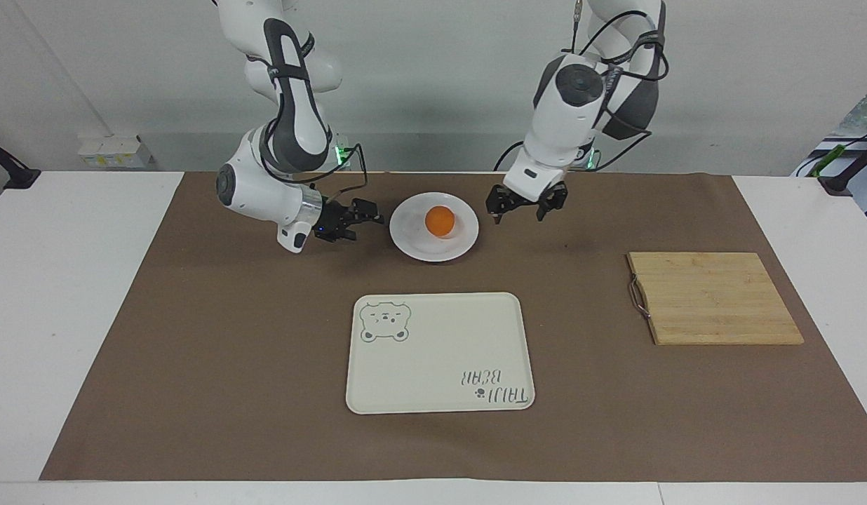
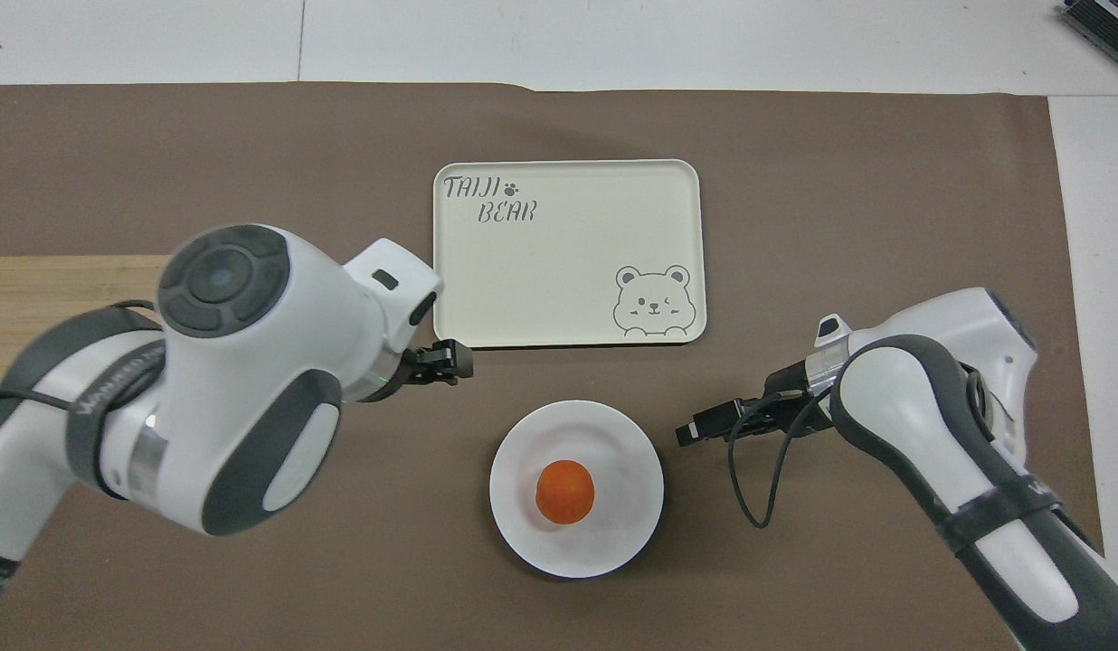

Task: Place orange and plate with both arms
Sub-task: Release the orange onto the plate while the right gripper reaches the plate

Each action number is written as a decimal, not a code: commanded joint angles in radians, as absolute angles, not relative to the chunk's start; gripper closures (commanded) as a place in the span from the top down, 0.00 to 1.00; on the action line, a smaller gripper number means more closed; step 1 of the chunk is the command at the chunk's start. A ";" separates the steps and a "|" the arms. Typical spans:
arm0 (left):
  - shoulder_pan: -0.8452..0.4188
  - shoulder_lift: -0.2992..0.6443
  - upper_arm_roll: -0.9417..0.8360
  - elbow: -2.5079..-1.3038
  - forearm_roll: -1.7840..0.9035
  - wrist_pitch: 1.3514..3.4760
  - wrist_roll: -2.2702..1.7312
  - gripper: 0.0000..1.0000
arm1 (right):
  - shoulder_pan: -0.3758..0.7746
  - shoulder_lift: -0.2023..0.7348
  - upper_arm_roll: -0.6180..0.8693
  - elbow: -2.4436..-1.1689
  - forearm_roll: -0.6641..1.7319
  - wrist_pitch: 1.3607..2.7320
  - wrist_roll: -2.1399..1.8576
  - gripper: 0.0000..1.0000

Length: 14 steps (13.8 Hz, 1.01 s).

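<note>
Plate (image 1: 434, 228): white and round, on the brown mat (image 1: 195, 365) nearer to the robots than the tray; it stands flat between the two grippers.
Orange (image 1: 440, 221): rests on the plate, about mid-dish, touched by neither gripper.
Right gripper (image 1: 358, 217): low, pointing sideways at the plate's rim from the right arm's end, just beside it, not touching; jaws parted, holding nothing.
Left gripper (image 1: 525, 207): raised over the mat, near the plate on the side toward the left arm's end; jaws spread, empty.
Step in hand: I judge it to be taking the plate by its rim with the right gripper, for carrying to the tray.
How I would do it: bring one finger under the lip and one over, close only once the rim is well between them, then lift level and slowly.
Risk: the orange is loose and round; I expect any tilt or jerk to roll it off.
Tray (image 1: 439, 352): cream, bear drawing, farther from the robots; nothing on it.
Cutting board (image 1: 714, 298): toward the left arm's end, well apart.
</note>
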State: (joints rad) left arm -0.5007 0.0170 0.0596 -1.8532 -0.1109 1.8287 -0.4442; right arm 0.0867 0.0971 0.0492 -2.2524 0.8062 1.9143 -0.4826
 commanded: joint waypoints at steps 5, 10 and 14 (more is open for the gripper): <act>-0.240 0.012 0.049 -1.680 -0.023 1.629 -0.039 1.00 | 0.179 0.135 0.049 -2.313 0.956 2.006 -0.584 1.00; -0.149 -0.054 0.051 -1.644 0.041 1.565 0.107 1.00 | 0.256 0.135 0.049 -2.341 0.963 2.062 -0.583 0.73; -0.091 -0.080 0.052 -1.652 0.029 1.519 0.140 1.00 | 0.288 0.117 0.049 -2.378 0.968 2.074 -0.594 0.17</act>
